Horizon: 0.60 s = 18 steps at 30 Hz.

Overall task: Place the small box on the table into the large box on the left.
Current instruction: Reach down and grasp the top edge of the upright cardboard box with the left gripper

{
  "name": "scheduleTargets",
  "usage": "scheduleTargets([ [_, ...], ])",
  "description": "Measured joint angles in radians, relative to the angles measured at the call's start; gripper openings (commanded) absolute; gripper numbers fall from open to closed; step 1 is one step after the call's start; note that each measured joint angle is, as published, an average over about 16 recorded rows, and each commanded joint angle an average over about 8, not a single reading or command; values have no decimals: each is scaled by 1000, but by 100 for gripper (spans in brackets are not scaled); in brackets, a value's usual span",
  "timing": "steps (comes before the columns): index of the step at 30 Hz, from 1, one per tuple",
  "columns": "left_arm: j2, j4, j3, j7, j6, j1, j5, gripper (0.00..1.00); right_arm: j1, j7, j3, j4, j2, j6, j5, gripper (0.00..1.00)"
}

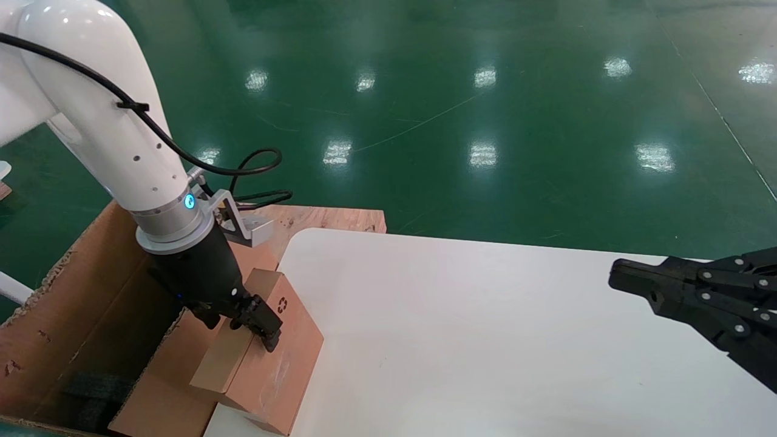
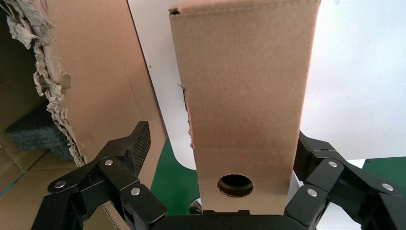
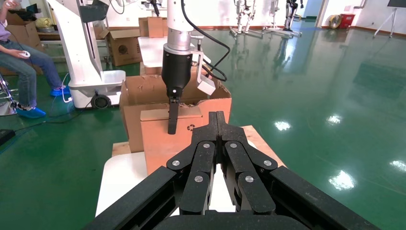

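While we list what lies at the desk's left edge:
Small box (image 1: 276,358): upright, on the desk by its left edge, beside the large box's near wall.
Left pincer (image 1: 258,325): we see it open around the small box, one finger either side, hole end nearest the palm.
Long axis: we judge it runs straight out from the pincer.
Large box (image 1: 79,303): directly left of the load; opening beside it, foam inside.
Right pincer (image 1: 631,279): fingers together, empty, parked at the desk's right edge, well apart.
Nearer arm: left.
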Motion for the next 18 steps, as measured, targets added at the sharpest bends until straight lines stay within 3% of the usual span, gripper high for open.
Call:
scheduleTargets([
  [18, 14, -7, 1, 1, -13, -16, -14, 100, 0, 0, 0, 0, 0, 0, 0, 0],
])
